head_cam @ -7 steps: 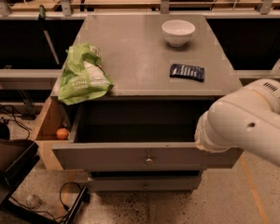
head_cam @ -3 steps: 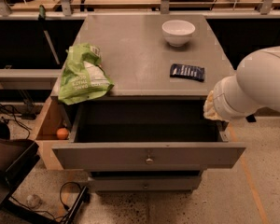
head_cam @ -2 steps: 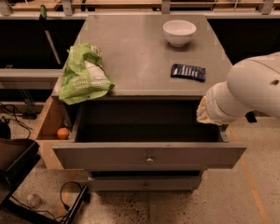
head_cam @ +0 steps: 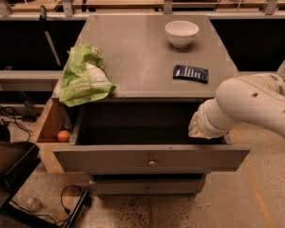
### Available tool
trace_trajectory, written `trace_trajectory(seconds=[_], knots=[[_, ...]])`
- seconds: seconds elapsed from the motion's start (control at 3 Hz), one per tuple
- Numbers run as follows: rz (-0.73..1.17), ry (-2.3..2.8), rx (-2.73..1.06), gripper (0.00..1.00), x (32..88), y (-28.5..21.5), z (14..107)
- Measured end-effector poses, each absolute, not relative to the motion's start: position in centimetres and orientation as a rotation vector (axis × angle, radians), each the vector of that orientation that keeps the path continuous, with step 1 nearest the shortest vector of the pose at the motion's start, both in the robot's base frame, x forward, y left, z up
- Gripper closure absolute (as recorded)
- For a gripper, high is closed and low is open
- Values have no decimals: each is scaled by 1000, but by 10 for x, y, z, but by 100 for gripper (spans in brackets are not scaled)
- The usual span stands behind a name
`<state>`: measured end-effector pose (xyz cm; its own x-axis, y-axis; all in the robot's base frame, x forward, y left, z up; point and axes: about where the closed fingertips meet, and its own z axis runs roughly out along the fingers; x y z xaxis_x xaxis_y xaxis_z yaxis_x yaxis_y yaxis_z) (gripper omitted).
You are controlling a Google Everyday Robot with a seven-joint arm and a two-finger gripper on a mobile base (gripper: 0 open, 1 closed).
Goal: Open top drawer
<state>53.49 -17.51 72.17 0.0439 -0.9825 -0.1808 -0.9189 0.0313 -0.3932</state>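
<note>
The top drawer (head_cam: 152,158) is a wide grey drawer with a small round metal knob (head_cam: 152,163) at the centre of its front. It stands pulled out, showing a dark, plain grey inside. My white arm (head_cam: 249,106) reaches in from the right over the drawer's right end. The gripper (head_cam: 194,127) is at the arm's tip, just above the drawer's right rear part, mostly hidden by the arm.
On the grey cabinet top (head_cam: 133,56) lie a green bag (head_cam: 84,77), a white bowl (head_cam: 181,33) and a dark blue packet (head_cam: 191,73). A light wooden box drawer (head_cam: 50,127) at the left holds an orange ball (head_cam: 62,136). A shorter grey drawer front (head_cam: 147,186) sits below. Cables lie on the floor at the left.
My arm rose from in front of the drawer's right end, then swung down and left over the drawer's right side. The drawer has stayed open.
</note>
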Motion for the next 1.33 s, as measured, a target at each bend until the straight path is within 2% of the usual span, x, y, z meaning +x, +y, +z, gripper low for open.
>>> trace_trajectory(seconds=[0.33,1.0,1.33], knots=[[-99,1940,-1939,100,532,-164,683],[-52,2007,-2062,100,492,-174,675],[-13,2085,-2191,100,427,-201,711]])
